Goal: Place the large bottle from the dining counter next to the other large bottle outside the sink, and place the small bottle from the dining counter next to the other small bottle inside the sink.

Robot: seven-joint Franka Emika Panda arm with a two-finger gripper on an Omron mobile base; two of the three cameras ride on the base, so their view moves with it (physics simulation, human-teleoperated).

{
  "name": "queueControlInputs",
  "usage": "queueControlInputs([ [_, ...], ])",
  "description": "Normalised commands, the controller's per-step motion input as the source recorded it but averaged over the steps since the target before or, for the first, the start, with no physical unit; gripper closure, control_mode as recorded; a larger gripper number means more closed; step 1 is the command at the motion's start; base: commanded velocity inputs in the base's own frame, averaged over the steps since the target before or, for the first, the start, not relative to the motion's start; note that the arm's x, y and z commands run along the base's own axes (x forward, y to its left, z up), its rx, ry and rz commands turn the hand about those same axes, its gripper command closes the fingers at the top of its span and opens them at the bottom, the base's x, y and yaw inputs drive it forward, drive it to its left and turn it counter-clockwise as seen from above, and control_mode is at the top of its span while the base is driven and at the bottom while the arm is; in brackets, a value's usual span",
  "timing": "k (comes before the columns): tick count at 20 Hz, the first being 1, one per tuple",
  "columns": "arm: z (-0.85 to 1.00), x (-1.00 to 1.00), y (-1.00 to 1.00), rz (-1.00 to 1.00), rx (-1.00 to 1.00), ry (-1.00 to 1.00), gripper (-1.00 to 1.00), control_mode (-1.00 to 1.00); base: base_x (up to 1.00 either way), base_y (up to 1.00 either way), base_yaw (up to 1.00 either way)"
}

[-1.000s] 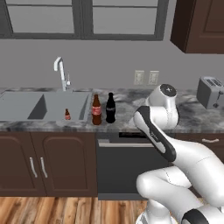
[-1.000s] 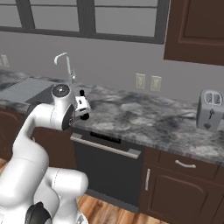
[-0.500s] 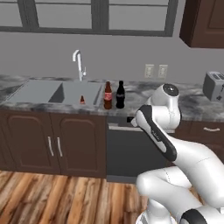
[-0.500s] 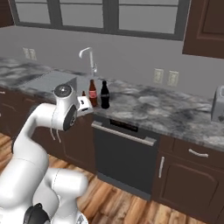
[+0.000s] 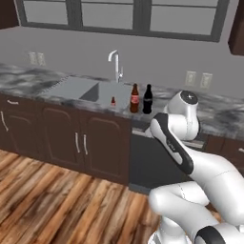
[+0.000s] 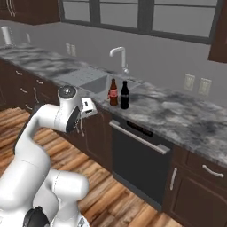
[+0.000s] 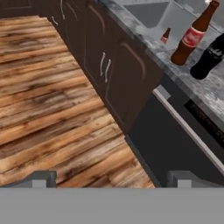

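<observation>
We note two tall bottles standing side by side on the marbled counter, right of the grey rectangular sink basin with its curved chrome faucet, centre of the left base view. The brown bottle with the red label stands nearest the basin; the darker, near-black cola-style bottle is just beside it on the right. The tiny dark bottle with a red band shows at the basin's near edge in that view; whether it sits inside the basin we cannot tell.

The right base view gives the same pair, brown and black, upper centre, and the gripper held off the counter front, left of centre.

In the hand view, the finger tips stand wide apart at the bottom edge with nothing between them, over the plank floor and the dark cabinet doors; all three bottles sit upper right.
</observation>
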Motion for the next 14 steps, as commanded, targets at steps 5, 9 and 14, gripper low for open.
queueControlInputs([
  [5,0.0,0.0,0.0,0.0,0.0,0.0,-1.0,1.0,-0.36,-0.43,0.46],
  [9,0.0,0.0,0.0,0.0,0.0,0.0,-1.0,1.0,-0.4,-0.33,0.41],
  [14,0.0,0.0,0.0,0.0,0.0,0.0,-1.0,1.0,-0.69,-0.27,0.35],
])
